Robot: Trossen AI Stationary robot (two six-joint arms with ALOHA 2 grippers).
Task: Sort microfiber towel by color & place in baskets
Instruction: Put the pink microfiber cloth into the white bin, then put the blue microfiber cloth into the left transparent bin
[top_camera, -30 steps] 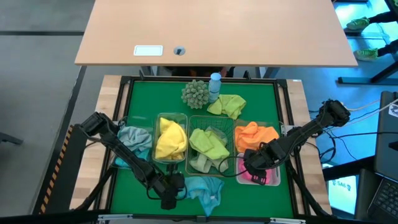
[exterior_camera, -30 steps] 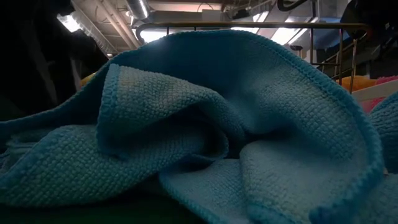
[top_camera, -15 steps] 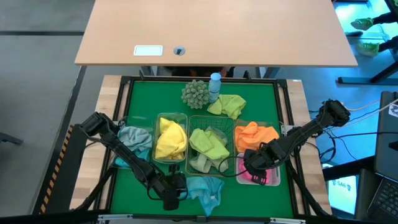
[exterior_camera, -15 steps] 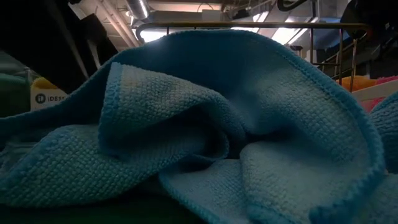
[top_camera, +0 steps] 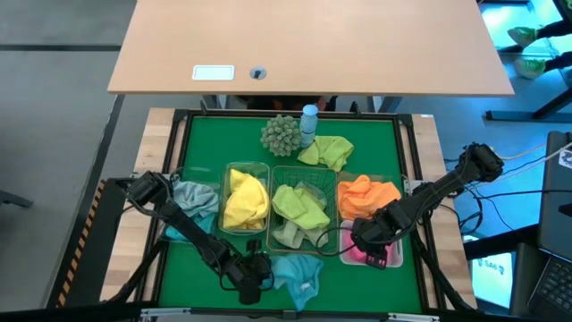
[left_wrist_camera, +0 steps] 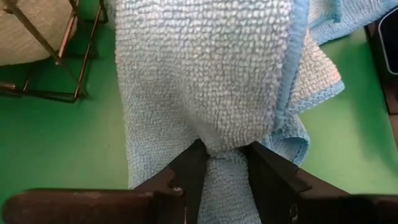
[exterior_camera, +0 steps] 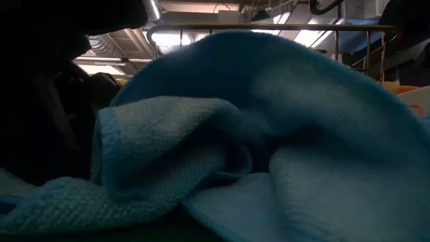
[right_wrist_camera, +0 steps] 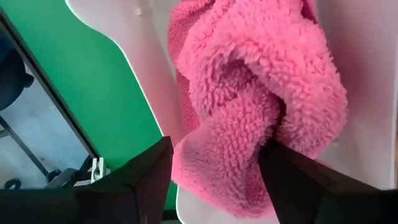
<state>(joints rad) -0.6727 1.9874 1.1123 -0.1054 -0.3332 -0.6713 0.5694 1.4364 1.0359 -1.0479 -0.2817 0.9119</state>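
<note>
Green matting [top_camera: 201,143] covers the table, bare across its far left corner and along the near left edge, while the middle is crowded. Three containers sit side by side: one with a yellow towel [top_camera: 245,199], one with a lime towel [top_camera: 299,206], and at 3 o'clock an orange towel [top_camera: 366,195] heaped over the white bin [top_camera: 393,259]. A pale blue-grey towel [top_camera: 192,199] lies at 9 o'clock. At 12 o'clock stand a spiky ball [top_camera: 281,134] and a small blue bottle [top_camera: 309,122], with another lime towel [top_camera: 327,151] beside them.

At 6 o'clock, close to the near edge, the left gripper [left_wrist_camera: 219,163] stands part open around a fold of the blue towel [left_wrist_camera: 205,74], fingers [left_wrist_camera: 186,171] pressed against the cloth; the dark wire basket [left_wrist_camera: 56,56] stands just beside it. The right gripper [right_wrist_camera: 214,165], at 4 o'clock over the white bin, has its fingers spread on either side of a pink fleecy towel [right_wrist_camera: 255,93] lying inside, near the bin's wall.
</note>
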